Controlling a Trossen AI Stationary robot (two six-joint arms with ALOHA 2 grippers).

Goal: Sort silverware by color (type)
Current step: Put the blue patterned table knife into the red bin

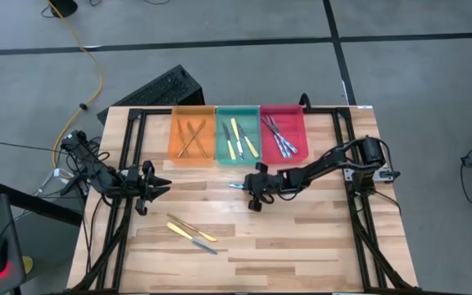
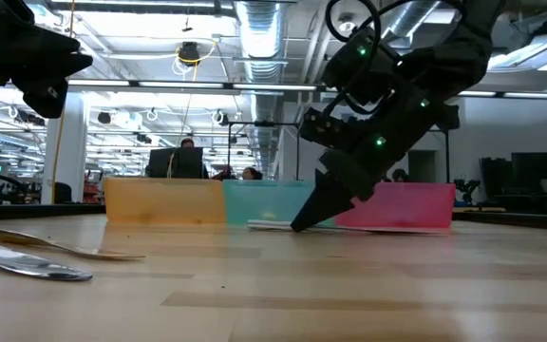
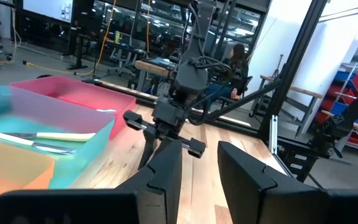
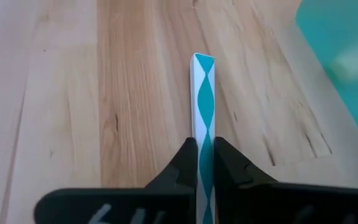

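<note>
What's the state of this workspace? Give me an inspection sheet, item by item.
Surface: wooden table, bare at the near side.
Job's things: utensils in the orange tray, green tray and red tray; two loose utensils on the table; one teal-patterned utensil gripped.
Clutter: nothing seen.
Grippers: right gripper shut on the teal-patterned utensil near the green tray; left gripper waits at the left, empty.
Cables: yellow cable on the floor.
Surroundings: black box behind the table; people seated beyond.

utensil (image 4: 203, 106) lower end hidden between right hand (image 4: 204, 163) fingers; green tray (image 4: 347, 56) blurred, cut off
</note>
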